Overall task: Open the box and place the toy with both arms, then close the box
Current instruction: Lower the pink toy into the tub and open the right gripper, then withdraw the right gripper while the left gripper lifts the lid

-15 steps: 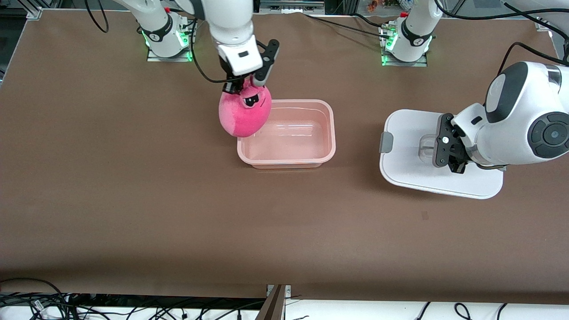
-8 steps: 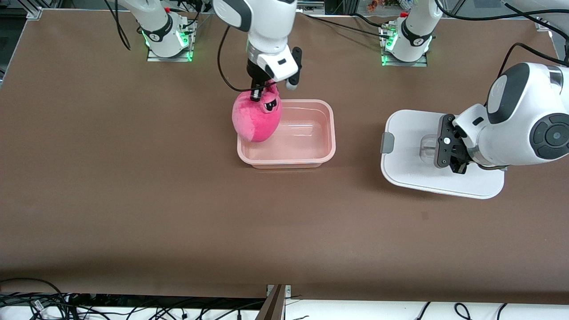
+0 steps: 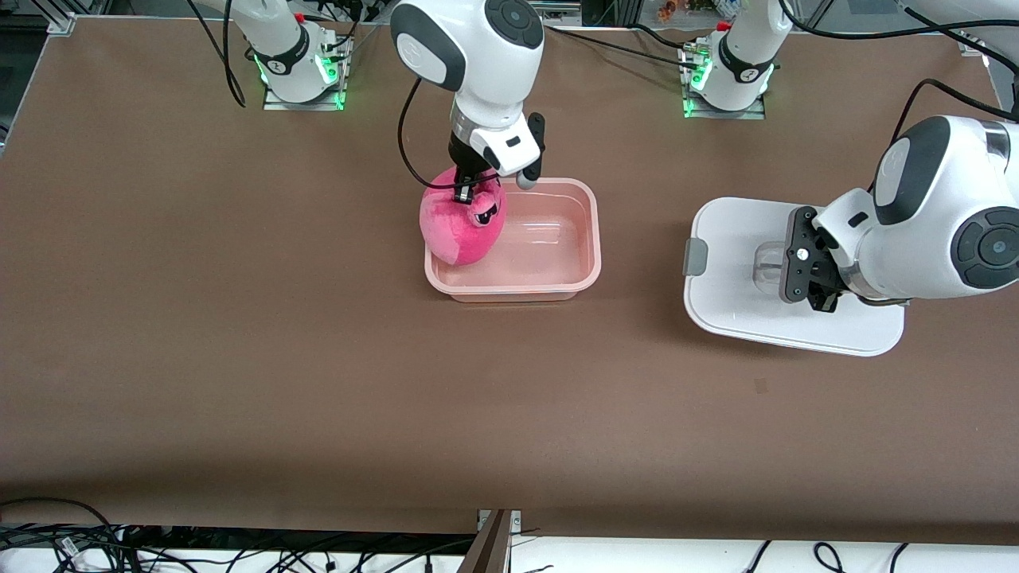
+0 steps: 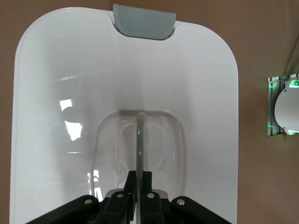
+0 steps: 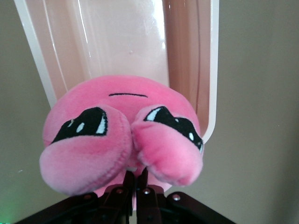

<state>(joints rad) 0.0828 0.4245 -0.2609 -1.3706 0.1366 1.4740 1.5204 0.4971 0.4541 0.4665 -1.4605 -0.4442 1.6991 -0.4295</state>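
Over the box point(image 3: 585, 239), right gripper point(image 3: 468, 189) (pointing down) pinches the toy point(image 3: 458, 231).

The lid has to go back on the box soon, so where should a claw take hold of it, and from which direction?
Grip the clear centre handle, coming straight down from above. The lid's thin edges offer little purchase, while the handle's upright rib suits two fingers. The left claw is shut on it.

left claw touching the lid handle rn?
Touching. In the left wrist view the left claw has both fingers pressed together onto the upright clear handle of the lid, with no gap visible.
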